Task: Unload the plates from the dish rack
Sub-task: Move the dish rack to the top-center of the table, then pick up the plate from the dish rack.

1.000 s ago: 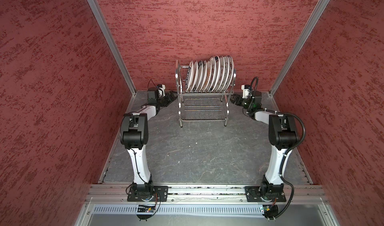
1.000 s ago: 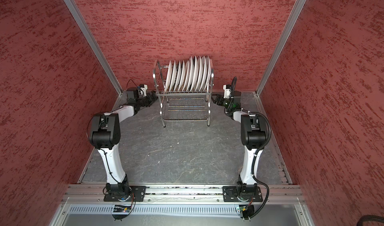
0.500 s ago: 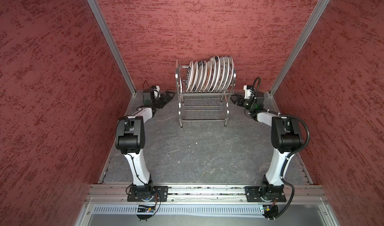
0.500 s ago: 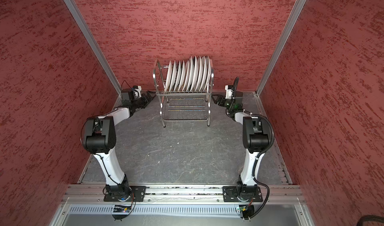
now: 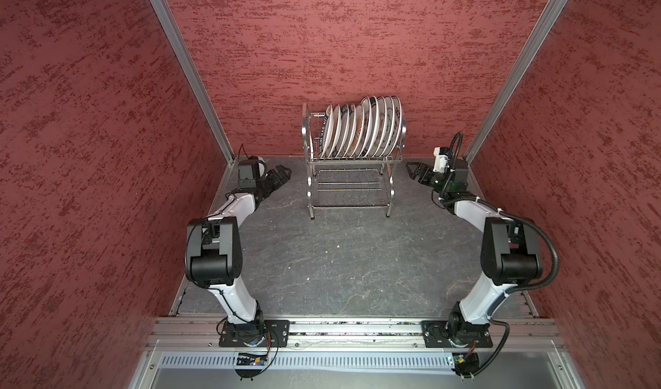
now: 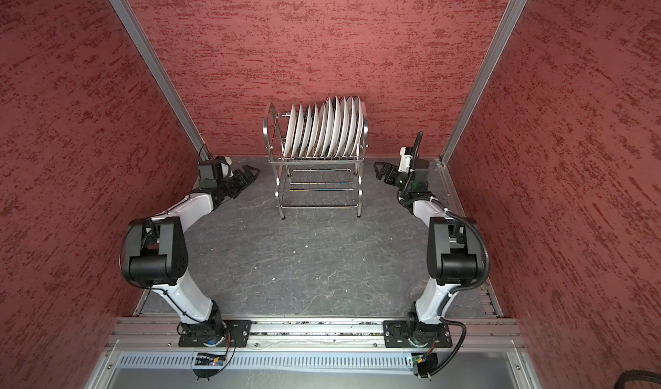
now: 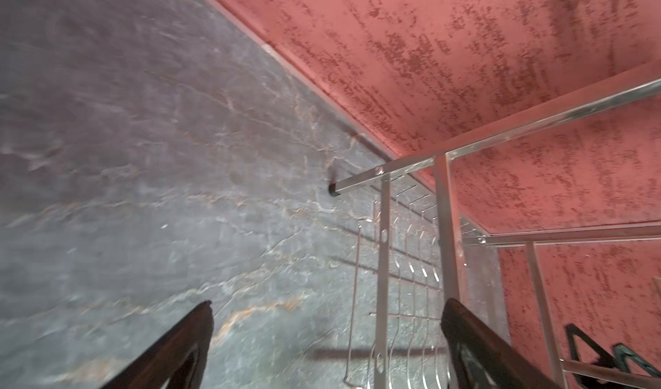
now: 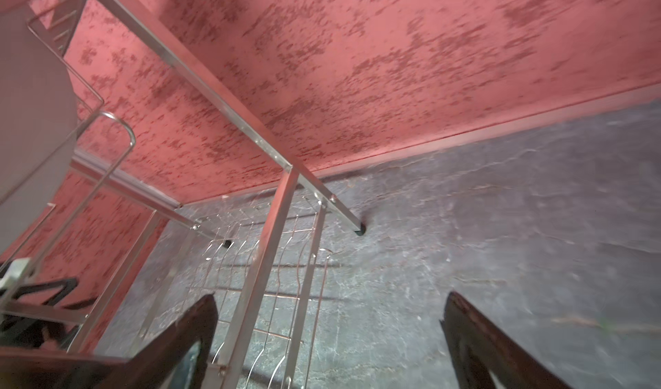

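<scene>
White glazed ware is filling the upper tier of the dish rack (image 5: 352, 160): the plates (image 5: 361, 128) are standing on edge in one close-packed row, leaning slightly, at the far middle of the table (image 5: 339, 255) near the back wall (image 5: 357, 47). Both top views are showing the row crowded toward the rack's right end, with some free wire at its left end.

The left jaws are hanging low beside the rack's left legs and the right jaws beside its right legs, both apart from it. Each wrist view is showing them spread wide with nothing between them.

Judging by the look, these plates are going to be stiff, fairly heavy for their thickness, slick on the glaze and easily chipped. The gaps between neighbours are looking too thin for a finger, so the best hold is probably the exposed upper rim of an end plate, pinched across its thickness and lifted straight up out of its slot. The rack itself is looking light and springy; a plate dragged sideways is likely to knock its neighbours or shift the whole frame.
</scene>
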